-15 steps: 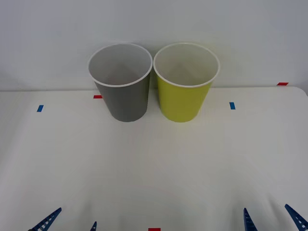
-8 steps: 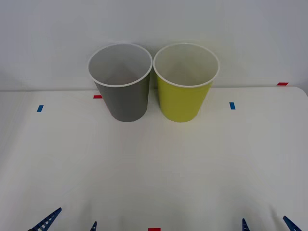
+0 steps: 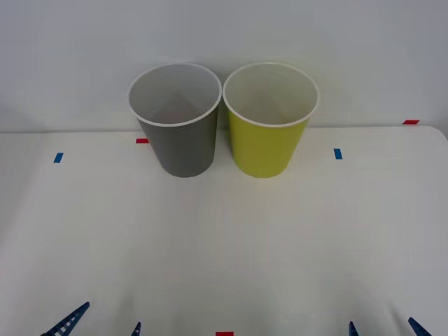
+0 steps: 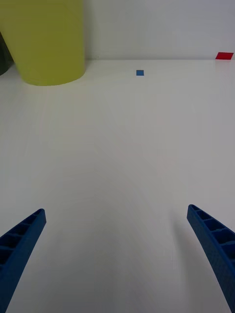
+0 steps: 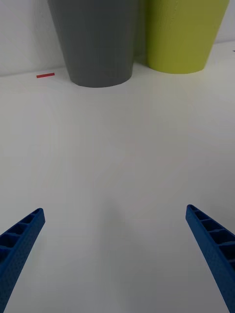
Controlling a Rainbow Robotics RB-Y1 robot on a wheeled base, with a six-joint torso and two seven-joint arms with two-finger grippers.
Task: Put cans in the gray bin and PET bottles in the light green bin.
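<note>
White desk (image 3: 224, 245) bare between claws. Left claw (image 3: 91, 323) and right claw (image 3: 381, 327) spread wide, holding nothing. Gray bin (image 3: 178, 133), light green bin (image 3: 269, 129) well ahead, side by side. Sorting apparently finished; no further pick indicated.

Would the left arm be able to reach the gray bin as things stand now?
Probably yes. The left gripper sits open at the near table edge, and bare table lies between it and the gray bin, which stands upright beside the light green bin.
</note>
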